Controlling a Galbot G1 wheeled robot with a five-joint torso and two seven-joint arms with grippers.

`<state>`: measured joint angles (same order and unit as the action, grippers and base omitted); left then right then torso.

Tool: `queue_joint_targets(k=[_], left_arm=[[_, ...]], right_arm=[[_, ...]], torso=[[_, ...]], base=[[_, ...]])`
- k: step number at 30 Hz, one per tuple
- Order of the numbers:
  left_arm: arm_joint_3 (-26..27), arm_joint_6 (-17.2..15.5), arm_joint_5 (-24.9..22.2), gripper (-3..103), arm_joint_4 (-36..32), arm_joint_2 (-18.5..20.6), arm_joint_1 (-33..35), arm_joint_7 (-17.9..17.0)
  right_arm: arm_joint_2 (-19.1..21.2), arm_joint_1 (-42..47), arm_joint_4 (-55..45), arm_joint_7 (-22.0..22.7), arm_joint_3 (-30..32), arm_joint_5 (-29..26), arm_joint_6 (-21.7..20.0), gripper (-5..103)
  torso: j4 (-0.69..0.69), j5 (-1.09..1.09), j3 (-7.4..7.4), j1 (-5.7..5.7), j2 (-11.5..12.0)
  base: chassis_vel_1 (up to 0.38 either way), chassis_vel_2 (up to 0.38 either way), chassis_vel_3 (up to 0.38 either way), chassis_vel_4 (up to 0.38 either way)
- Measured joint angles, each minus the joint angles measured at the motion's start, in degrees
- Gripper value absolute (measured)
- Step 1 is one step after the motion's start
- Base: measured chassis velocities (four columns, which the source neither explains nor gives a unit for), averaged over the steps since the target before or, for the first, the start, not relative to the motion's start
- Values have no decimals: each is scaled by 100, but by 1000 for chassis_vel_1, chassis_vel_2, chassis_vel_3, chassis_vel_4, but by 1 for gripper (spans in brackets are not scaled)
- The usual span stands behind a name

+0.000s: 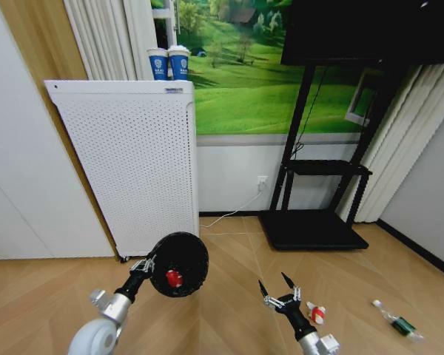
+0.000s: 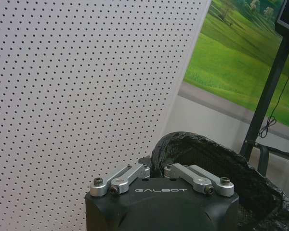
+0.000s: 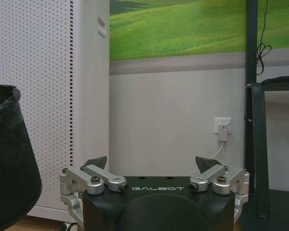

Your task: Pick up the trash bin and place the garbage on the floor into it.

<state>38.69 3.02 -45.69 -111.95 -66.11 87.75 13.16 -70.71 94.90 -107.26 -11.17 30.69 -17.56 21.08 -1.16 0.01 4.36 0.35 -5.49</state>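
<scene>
From the head view, the left hand [image 1: 149,263] grips the rim of the black mesh trash bin [image 1: 180,264], held off the parquet floor [image 1: 222,310] and tipped with its mouth toward the camera, a red piece of garbage [image 1: 175,279] inside. The right hand [image 1: 280,284] hangs empty, fingers spread, beside a red-and-white wrapper [image 1: 316,313]; a green-labelled bottle [image 1: 399,322] lies farther right. The left wrist view shows fingers closed on the bin's lined rim [image 2: 197,144] before the white perforated appliance [image 2: 77,96]. The right wrist view shows fingertips [image 3: 97,162] wide apart, nothing between.
</scene>
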Motion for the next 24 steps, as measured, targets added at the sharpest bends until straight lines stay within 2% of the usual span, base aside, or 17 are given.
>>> queue_joint_targets(k=[6,8,9,11,12,14,16,19,20,22,24], left_arm=[[542,-2,-102,7,-103,-229,157,-37],[595,-4,-113,7,-104,-245,175,-38],[665,-9,-150,7,-111,-263,201,-43],[705,-17,-179,7,-117,-279,218,-55],[742,-21,-193,7,-120,-297,230,-62],[767,-21,-194,7,-121,-312,236,-64],[797,-21,-186,7,-114,-337,249,-65],[854,-22,-161,7,-103,-373,292,-65],[908,-20,-90,7,-78,-389,309,-66],[947,-20,-31,7,-60,-396,322,-96],[1065,-22,116,7,-46,-415,363,-271]], right_arm=[[31,-47,168,-46,-15,2,80,100],[41,-49,196,-54,-9,1,100,100],[53,-45,239,-76,-5,-1,123,100],[62,-57,271,-84,0,-2,144,100],[63,-63,317,-92,-5,4,163,100],[64,-72,343,-97,-8,12,180,100],[62,-82,376,-107,-15,40,214,100],[24,-137,491,-118,-25,365,385,100],[-16,-176,578,-105,-22,654,412,100],[-39,-197,619,-70,-21,833,364,100],[-55,-196,664,-28,-37,1081,87,100]], torso=[[0,-2,0,0,0],[1,4,0,1,0],[-1,-6,1,1,0],[1,-6,0,1,1],[-1,3,1,1,0],[0,4,1,2,1],[-1,-4,0,1,0],[-1,2,1,2,1],[-1,-2,1,2,1],[-1,-3,1,2,0],[-2,2,1,1,1]], base=[[-290,-283,276,295],[-321,-327,345,325],[-341,-337,363,376],[-367,-349,363,364],[-392,-361,335,353],[-377,-361,354,366],[-388,-377,373,353],[-314,-349,339,334],[-294,-280,276,318],[-237,-280,178,184],[-118,-154,153,129]])
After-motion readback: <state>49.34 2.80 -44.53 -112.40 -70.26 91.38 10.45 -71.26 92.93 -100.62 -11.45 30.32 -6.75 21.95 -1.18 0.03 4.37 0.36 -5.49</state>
